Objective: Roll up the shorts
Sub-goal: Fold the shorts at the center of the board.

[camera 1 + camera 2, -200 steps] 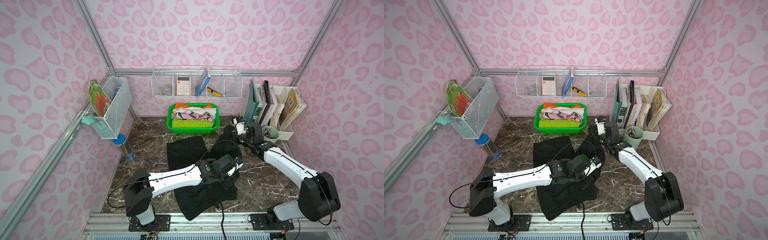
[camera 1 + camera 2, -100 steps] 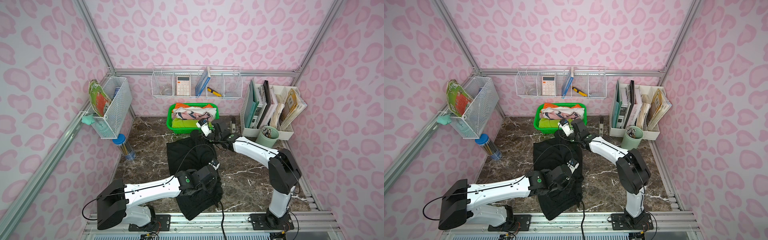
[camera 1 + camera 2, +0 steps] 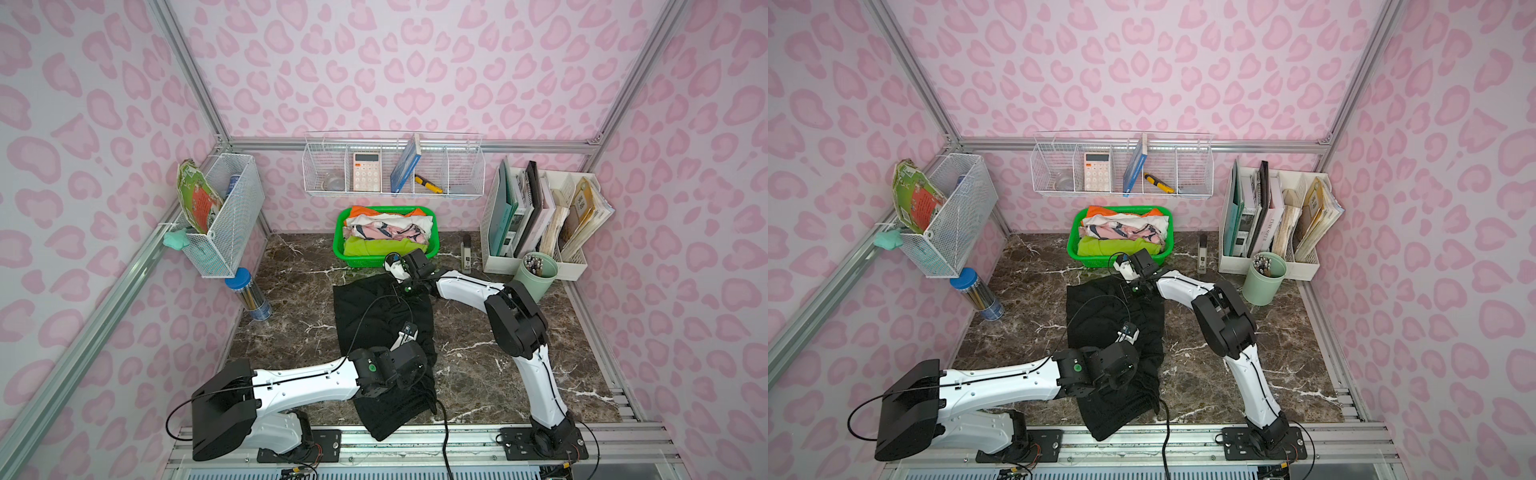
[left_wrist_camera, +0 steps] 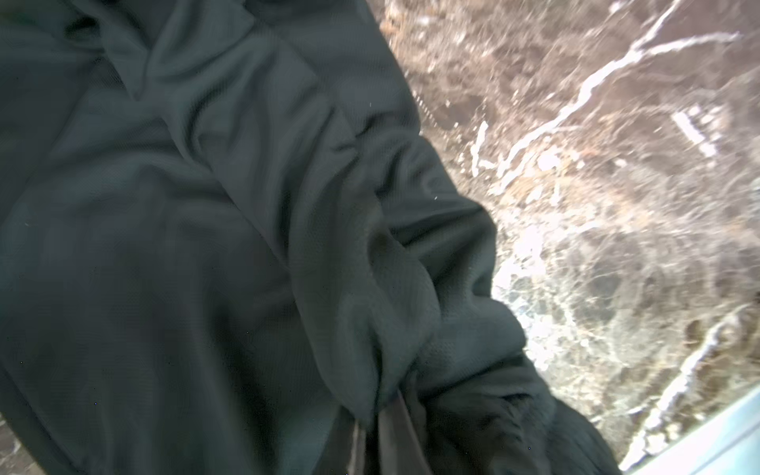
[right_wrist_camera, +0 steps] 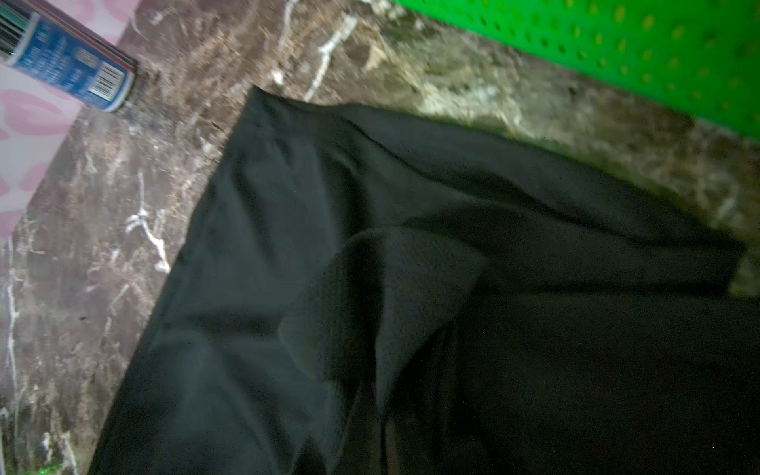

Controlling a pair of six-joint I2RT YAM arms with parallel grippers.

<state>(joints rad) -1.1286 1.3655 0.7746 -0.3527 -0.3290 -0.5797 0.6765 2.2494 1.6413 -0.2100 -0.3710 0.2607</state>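
The black shorts [image 3: 374, 324] [image 3: 1100, 316] lie as a long, narrow folded strip on the marble table, running from the green basket to the front edge, where one end hangs over the rail. My left gripper [image 3: 417, 374] [image 3: 1126, 374] is at the strip's near right side. In the left wrist view it [image 4: 372, 436] is shut on a bunched fold of the shorts [image 4: 205, 246]. My right gripper [image 3: 409, 289] [image 3: 1136, 289] is at the middle of the far end. In the right wrist view it [image 5: 380, 436] is shut on a raised flap of the shorts [image 5: 370, 288].
A green basket [image 3: 434, 245] of clothes stands just behind the shorts. A blue-lidded pencil tube [image 3: 249, 295] is at the left, with a mint pen cup [image 3: 536, 276], a file holder [image 3: 577, 266] and a small dark object [image 3: 466, 253] at the right. Wire baskets hang on the walls.
Both grippers have swept from the right to the left with the shorts' right half, laying it over the left half. The right arm came from near the pen cup.
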